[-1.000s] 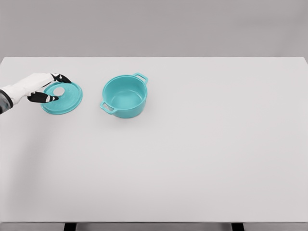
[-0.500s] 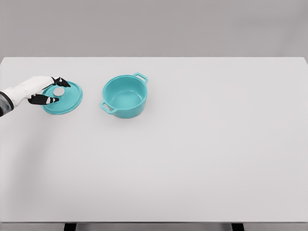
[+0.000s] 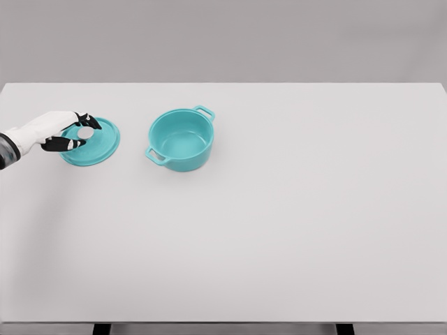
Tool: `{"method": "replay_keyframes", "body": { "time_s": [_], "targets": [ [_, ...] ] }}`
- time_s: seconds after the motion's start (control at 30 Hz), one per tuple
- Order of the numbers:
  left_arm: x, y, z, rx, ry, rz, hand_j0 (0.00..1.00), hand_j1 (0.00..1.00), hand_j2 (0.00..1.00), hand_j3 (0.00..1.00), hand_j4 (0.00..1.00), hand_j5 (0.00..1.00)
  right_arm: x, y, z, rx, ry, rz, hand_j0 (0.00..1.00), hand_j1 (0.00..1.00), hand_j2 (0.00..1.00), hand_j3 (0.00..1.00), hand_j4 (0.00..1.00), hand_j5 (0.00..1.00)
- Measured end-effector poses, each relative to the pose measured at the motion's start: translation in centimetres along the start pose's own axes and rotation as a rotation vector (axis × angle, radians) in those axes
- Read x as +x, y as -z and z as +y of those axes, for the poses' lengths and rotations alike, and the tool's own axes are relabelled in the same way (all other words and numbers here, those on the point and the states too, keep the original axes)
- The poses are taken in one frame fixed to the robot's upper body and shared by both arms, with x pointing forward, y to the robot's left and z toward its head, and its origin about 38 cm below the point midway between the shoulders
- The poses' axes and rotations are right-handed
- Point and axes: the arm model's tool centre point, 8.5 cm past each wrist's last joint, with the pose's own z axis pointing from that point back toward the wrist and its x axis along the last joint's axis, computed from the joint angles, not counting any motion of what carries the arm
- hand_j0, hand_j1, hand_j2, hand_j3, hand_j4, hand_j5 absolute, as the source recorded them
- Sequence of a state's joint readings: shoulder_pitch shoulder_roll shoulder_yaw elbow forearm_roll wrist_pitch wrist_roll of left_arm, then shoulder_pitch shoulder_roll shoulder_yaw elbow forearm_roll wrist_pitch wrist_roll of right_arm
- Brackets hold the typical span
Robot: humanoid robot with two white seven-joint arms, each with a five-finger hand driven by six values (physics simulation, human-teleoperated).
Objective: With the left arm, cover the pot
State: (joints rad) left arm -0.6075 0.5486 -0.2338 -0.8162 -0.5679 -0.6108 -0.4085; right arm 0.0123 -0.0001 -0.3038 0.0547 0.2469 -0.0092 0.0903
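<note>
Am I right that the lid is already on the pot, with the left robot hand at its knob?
Not quite. The head view shows the lid lying on the table, apart from and left of the pot, which stands open. The left robot hand is indeed at the lid's knob.

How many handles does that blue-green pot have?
2. One handle sticks out at the far right of the pot, the other at its near left. None seems hidden.
</note>
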Motion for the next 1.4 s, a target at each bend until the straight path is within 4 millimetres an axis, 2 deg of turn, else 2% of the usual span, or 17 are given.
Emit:
{"method": "replay_keyframes", "body": {
  "time_s": [0.4, 0.77, 0.97, 1.4],
  "targets": [
    [0.1, 0.0, 0.1, -0.003, 0.008, -0.002, 0.52, 0.52, 0.52, 0.52, 0.52, 0.52, 0.0, 0.0, 0.0, 0.0, 0.0, 0.0, 1.0, 1.0, 1.0, 1.0, 1.0, 1.0],
    [0.0, -0.3, 0.8, 0.016, 0.01, -0.004, 0.52, 0.52, 0.52, 0.52, 0.52, 0.52, 0.0, 0.0, 0.0, 0.0, 0.0, 0.0, 1.0, 1.0, 1.0, 1.0, 1.0, 1.0],
    [0.7, -0.1, 3.0, 0.059, 0.029, -0.025, 0.52, 0.52, 0.52, 0.52, 0.52, 0.52, 0.0, 0.0, 0.0, 0.0, 0.0, 0.0, 1.0, 1.0, 1.0, 1.0, 1.0, 1.0],
    [2.8, 0.1, 4.7, 0.108, 0.061, -0.09, 0.52, 0.52, 0.52, 0.52, 0.52, 0.52, 0.0, 0.0, 0.0, 0.0, 0.0, 0.0, 1.0, 1.0, 1.0, 1.0, 1.0, 1.0]
  ]
}}
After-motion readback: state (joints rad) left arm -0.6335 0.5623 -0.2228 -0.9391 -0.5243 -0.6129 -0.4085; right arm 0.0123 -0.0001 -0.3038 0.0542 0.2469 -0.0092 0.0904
